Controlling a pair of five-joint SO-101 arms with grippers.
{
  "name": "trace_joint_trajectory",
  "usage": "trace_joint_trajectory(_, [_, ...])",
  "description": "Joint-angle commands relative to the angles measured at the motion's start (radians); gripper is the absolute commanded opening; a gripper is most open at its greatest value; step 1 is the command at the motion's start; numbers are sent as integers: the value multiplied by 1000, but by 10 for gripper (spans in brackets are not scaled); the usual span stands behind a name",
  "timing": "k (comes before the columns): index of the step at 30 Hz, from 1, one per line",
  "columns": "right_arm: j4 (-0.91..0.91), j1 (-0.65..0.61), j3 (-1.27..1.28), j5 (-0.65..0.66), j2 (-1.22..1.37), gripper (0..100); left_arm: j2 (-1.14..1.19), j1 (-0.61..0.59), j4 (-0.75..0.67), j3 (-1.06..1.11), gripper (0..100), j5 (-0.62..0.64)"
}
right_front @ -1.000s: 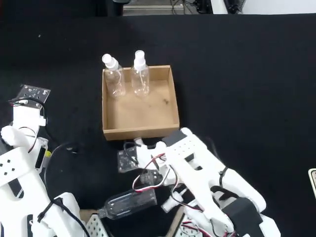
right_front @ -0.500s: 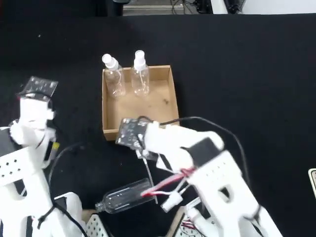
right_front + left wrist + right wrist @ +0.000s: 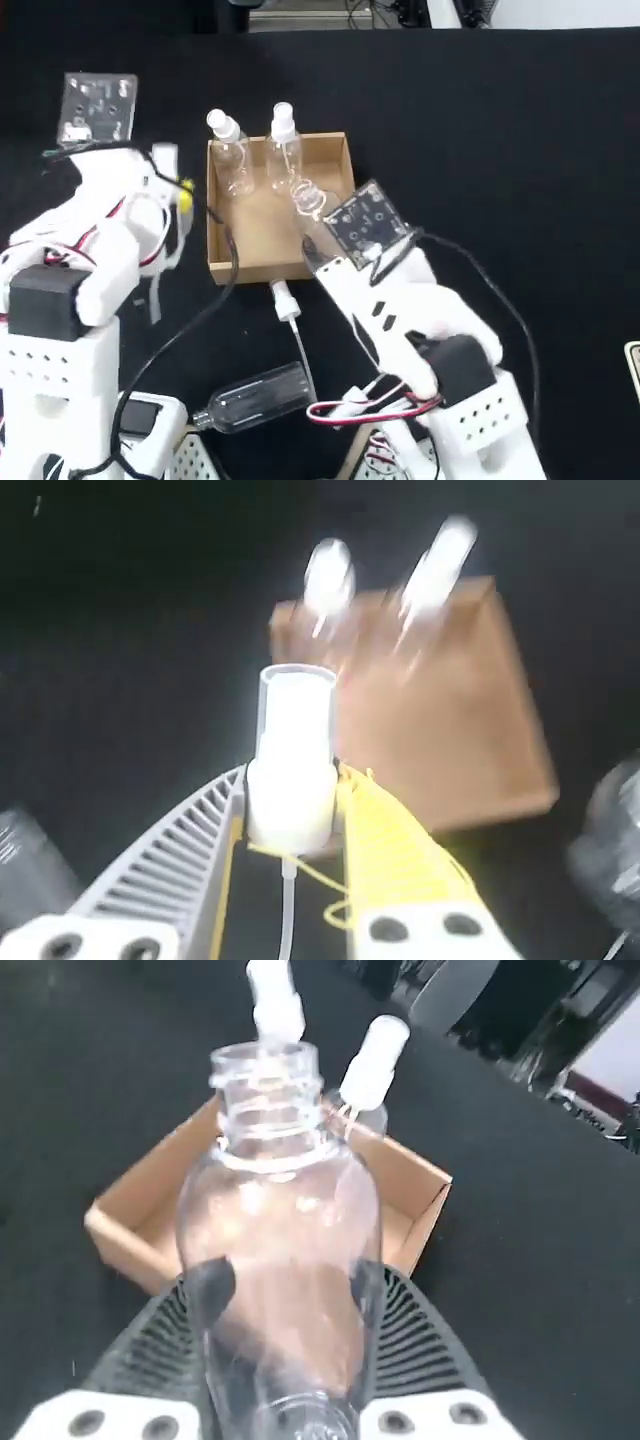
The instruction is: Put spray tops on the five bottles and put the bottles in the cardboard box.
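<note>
Your left gripper [image 3: 292, 782] is clamped on a spray top [image 3: 292, 720], its two fingers pressing the white collar from either side, with the nozzle end standing up past the fingertips and the thin dip tube trailing back between them. Your right gripper [image 3: 290, 1272] is closed around the body of an open bottle [image 3: 275, 1170], holding it below the shoulder so the threaded neck stands free ahead of the fingers. The cardboard box [image 3: 212, 225] lies ahead of both grippers, and in the high view part of it sits between them, so the top and the neck are well apart. Two capped bottles [image 3: 232, 160] stand at the box's far wall, beyond the neck you are holding. Behind the right gripper, a loose spray top [image 3: 286, 300] rests on the table [image 3: 500, 150], and a lying bottle [image 3: 255, 398] without a top is farther back. Expect the clear bottle to be light, thin-walled and slick: squeezing harder will likely dent it rather than steady it, so keep the grip on the body and the threads clear. The spray top looks rigid at the collar, which is the right place to hold it. Its tube is probably whippy and must enter the neck first, so line it up before you bring the collar down onto the threads.
</note>
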Motion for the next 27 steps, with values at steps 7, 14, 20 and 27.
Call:
trace_joint_trajectory(7, [-336,98,272,-218,-222,11,-5,154,-259,-237,29,167])
trace_joint_trajectory(14, [-459,106,427,-252,-360,11,5,329,-514,-302,29,175])
trace_joint_trajectory(20, [-453,106,447,-253,-418,11,6,472,-689,-240,30,167])
trace_joint_trajectory(27, [-459,106,483,-252,-430,11,6,538,-712,-179,30,167])
